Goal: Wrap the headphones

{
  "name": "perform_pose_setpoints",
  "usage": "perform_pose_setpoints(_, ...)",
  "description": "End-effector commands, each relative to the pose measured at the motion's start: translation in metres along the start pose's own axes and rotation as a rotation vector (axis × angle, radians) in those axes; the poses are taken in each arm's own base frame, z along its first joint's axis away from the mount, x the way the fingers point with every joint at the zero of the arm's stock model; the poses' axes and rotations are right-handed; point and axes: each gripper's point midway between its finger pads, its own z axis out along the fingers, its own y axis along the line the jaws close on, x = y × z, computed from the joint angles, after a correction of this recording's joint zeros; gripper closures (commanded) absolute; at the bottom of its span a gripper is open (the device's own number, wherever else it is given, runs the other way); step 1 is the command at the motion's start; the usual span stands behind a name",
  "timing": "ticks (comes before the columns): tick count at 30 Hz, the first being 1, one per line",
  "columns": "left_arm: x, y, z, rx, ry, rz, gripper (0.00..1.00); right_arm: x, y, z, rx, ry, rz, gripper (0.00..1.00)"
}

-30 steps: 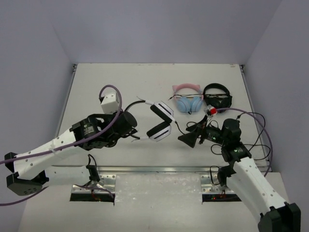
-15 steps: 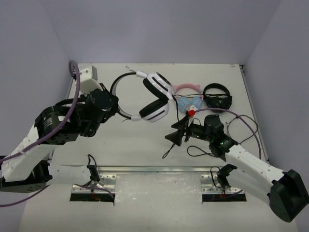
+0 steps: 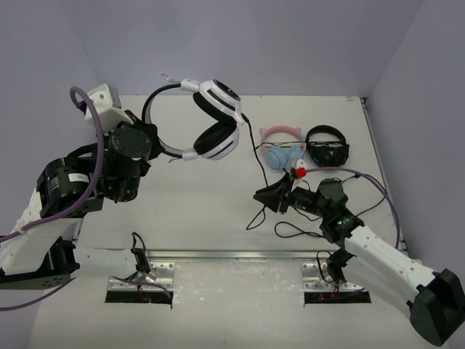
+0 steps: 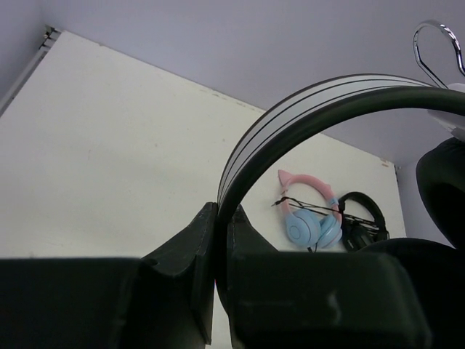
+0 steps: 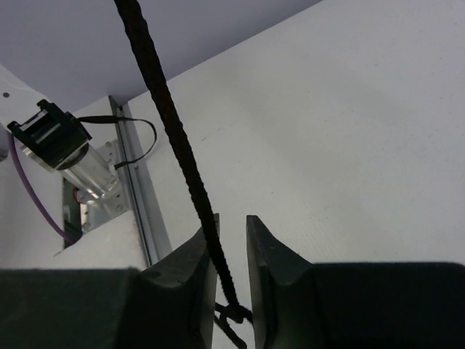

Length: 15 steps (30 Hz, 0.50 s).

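Top view: left gripper [image 3: 149, 142] has the headphones [image 3: 216, 123] by the headband, lifted off the surface [image 3: 203, 211] over its far-left part, ear cups hanging toward the middle. The cable [image 3: 256, 156] drops from the cups to the right gripper [image 3: 261, 198] mid-surface; the slack lies looped toward the near right edge.

Left wrist: gripper clamped shut on the headband [image 4: 305, 98], the band curving up and over to the right from between the fingers. Hold looks solid.

Right wrist: cable runs up between the fingers [image 5: 207, 251], jaws narrow, but I see a gap beside it, so not pinched.

My read: we're at cable pickup, no turns wound. Next I need the right gripper firmly on the cable, then to lead it around the headband while the left holds steady.
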Motion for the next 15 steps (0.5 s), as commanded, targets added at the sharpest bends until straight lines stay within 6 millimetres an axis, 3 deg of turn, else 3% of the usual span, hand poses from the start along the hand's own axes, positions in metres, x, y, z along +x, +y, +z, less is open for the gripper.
perform_pose_setpoints(1,-0.03,-0.013,0.001,0.005,-0.103,-0.144,1.0,-0.013,0.01,0.001,-0.046,-0.032,-0.005,0.8)
perform_pose_setpoints(5,-0.026,-0.02,0.008,-0.016,-0.123,-0.077,1.0,-0.018,0.015,-0.001,-0.054,-0.031,0.008,0.99)
perform_pose_setpoints(10,-0.019,-0.017,0.018,-0.093,-0.185,-0.063,1.0,-0.036,0.013,-0.004,-0.001,-0.022,0.006,0.99)
perform_pose_setpoints(11,-0.022,-0.014,0.02,-0.129,-0.217,-0.054,1.0,-0.03,0.009,-0.006,0.036,0.008,0.022,0.99)
perform_pose_setpoints(12,-0.018,-0.013,0.023,-0.153,-0.232,-0.026,1.0,-0.04,0.01,-0.008,0.049,-0.004,0.0,0.99)
perform_pose_setpoints(14,-0.025,-0.009,0.025,-0.228,-0.292,0.038,1.0,-0.037,0.002,-0.016,0.116,0.034,-0.009,0.99)
perform_pose_setpoints(15,-0.005,-0.008,0.033,-0.268,-0.295,0.131,0.99,-0.053,0.005,-0.021,0.132,0.011,-0.035,0.99)
